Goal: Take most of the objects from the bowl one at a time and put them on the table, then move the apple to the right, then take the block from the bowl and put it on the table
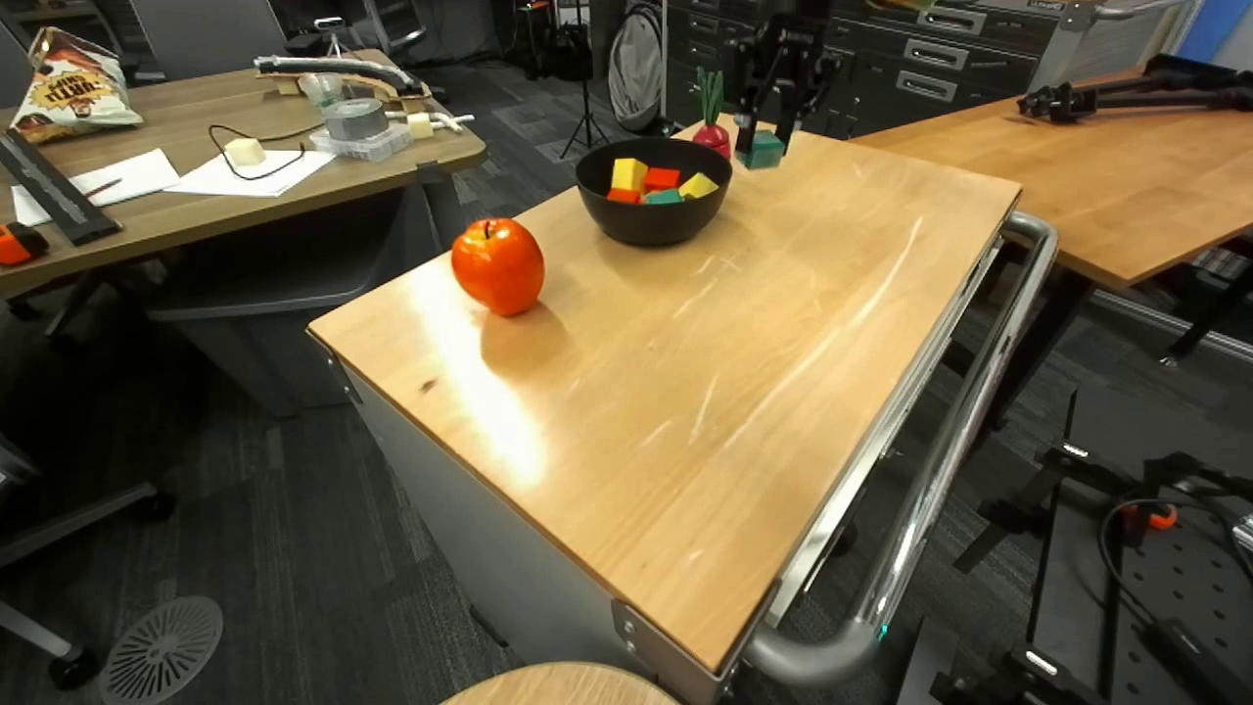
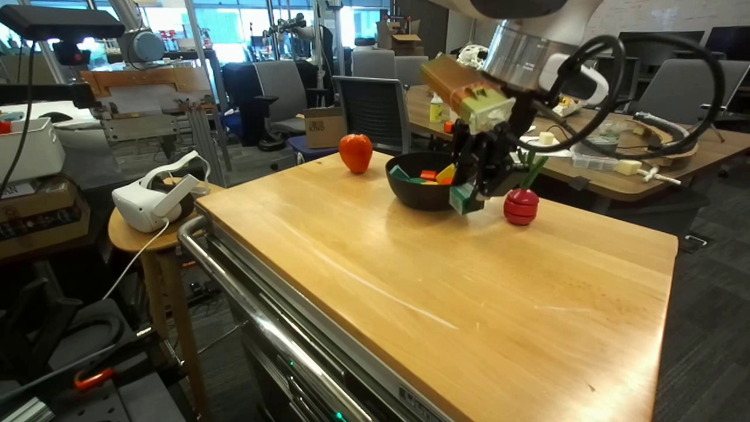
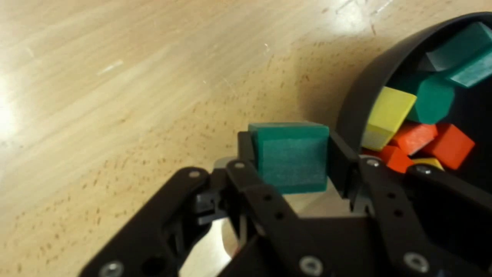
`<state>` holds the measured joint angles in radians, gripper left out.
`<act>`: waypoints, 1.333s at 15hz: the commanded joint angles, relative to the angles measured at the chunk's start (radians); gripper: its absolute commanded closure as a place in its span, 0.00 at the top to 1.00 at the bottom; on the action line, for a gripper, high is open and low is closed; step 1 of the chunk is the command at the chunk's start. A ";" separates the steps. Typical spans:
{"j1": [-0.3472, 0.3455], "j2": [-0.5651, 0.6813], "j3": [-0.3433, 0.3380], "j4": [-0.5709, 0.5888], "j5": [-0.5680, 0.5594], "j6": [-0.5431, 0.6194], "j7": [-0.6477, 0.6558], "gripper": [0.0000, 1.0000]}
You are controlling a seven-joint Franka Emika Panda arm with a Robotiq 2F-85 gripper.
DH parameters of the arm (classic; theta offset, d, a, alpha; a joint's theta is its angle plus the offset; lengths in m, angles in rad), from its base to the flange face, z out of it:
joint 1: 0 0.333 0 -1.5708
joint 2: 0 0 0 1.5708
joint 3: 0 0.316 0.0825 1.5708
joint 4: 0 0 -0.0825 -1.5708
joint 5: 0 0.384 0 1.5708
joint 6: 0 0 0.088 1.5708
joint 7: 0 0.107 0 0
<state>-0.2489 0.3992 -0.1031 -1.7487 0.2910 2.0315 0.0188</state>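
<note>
Between the jaws of the gripper [image 3: 293, 154], a green block [image 3: 294, 173] is pinched over the table [image 1: 705, 392]; just beside the gripper stands the bowl [image 1: 651, 227] of other blocks [image 3: 390, 111], and beyond it the apple [image 1: 499, 266].

Far off from where I stand, bright windows [image 2: 225, 36] glow. White glare streaks the table [image 1: 675, 382], where the apple [image 1: 497, 266] casts a soft shadow; the carpet [image 1: 294, 548] below lies dim. The wrist view looks slightly blurred.
</note>
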 commanded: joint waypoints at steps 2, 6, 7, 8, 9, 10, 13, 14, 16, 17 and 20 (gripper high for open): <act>0.009 0.010 -0.019 -0.043 -0.010 0.048 0.006 0.23; 0.006 0.005 -0.025 -0.054 -0.021 0.055 -0.007 0.74; 0.001 -0.009 -0.022 -0.061 -0.009 0.068 -0.022 0.81; 0.003 -0.028 -0.022 -0.071 -0.011 0.096 -0.028 0.88; 0.007 -0.051 -0.020 -0.085 -0.011 0.128 -0.038 0.96; 0.021 -0.075 -0.027 -0.098 -0.040 0.170 -0.033 0.99; 0.046 -0.130 0.001 -0.097 -0.045 0.254 -0.072 1.00; 0.059 -0.136 0.013 -0.087 -0.047 0.276 -0.083 1.00; 0.102 -0.125 0.043 -0.049 -0.058 0.309 -0.079 1.00; 0.126 -0.110 0.056 -0.028 -0.073 0.321 -0.065 1.00; 0.170 -0.067 0.096 0.026 -0.065 0.302 -0.067 1.00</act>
<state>-0.1104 0.2905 -0.0325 -1.7797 0.2393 2.3282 -0.0505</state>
